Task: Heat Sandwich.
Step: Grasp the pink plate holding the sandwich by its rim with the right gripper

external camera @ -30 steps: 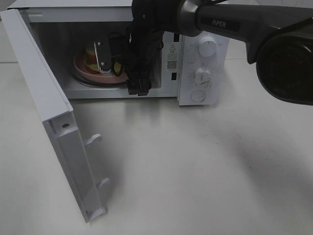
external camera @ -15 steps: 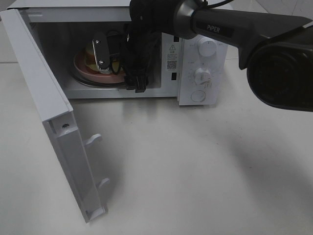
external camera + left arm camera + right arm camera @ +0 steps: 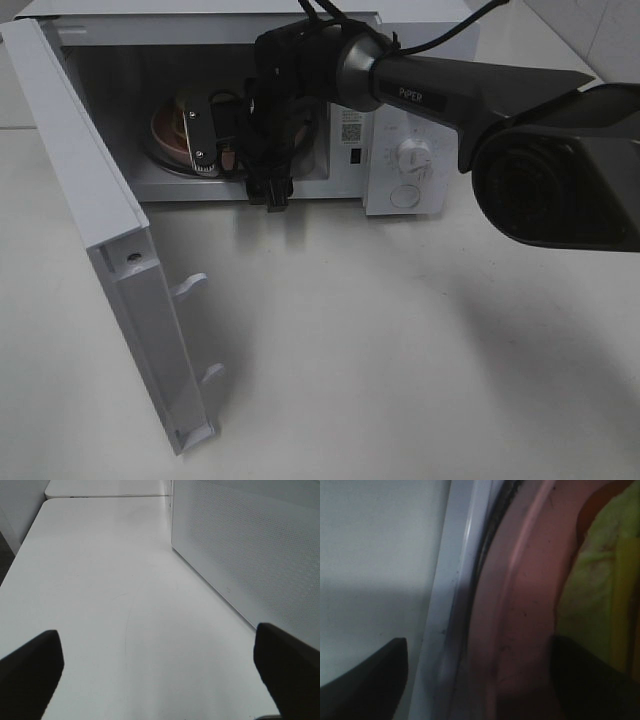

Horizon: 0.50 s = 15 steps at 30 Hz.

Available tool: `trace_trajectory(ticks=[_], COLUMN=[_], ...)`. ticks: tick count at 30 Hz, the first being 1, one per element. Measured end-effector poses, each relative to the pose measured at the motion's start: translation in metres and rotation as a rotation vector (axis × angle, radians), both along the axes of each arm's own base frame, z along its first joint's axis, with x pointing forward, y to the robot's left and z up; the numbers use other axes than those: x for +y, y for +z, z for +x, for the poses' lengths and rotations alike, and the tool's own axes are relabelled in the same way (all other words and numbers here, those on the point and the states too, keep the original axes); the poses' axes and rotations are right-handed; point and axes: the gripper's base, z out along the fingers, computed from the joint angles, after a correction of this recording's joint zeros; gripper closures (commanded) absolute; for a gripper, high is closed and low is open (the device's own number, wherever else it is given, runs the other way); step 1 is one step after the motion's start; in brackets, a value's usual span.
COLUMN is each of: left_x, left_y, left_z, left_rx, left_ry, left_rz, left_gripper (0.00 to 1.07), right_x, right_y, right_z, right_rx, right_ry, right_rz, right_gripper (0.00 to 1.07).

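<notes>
Both jaws apart; white table point(image 3: 400, 340) bears open microwave point(image 3: 405, 165), plate point(image 3: 520, 630) inside.

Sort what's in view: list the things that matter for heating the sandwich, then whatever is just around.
For the job:
- sandwich
- pink plate under it
- microwave, its door open
- right gripper at the plate

Just around:
- table
- left gripper, over bare table

- The white table point(image 3: 400, 340) fills most of the exterior high frame, its surface bare from the centre down to the lower right
- A white microwave point(image 3: 415, 110) stands directly on the table along the upper edge of the frame; its door point(image 3: 110, 250) hangs open, running from the upper left corner down toward the lower left
</notes>
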Motion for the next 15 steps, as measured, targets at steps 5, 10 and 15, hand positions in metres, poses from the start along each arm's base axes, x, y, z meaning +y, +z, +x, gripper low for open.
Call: trace_trajectory(ticks=[5,10,15], left_x=[0.0,0.0,0.0], left_y=[0.0,0.0,0.0], left_z=[0.0,0.0,0.0], left_rx=[0.0,0.0,0.0], left_ry=[0.0,0.0,0.0], left_rz=[0.0,0.0,0.0], left_gripper=[0.09,0.09,0.09], right_x=[0.0002,0.0023,0.0028], right_y=[0.0005,0.0085,0.0089], right_z=[0.0004,-0.0047,-0.0052], right_rx=[0.0,0.026,0.026], right_ry=[-0.013,-0.023,-0.026], right_rz=[0.009,0.014,0.011], right_gripper=[0.6,1.07,1.07])
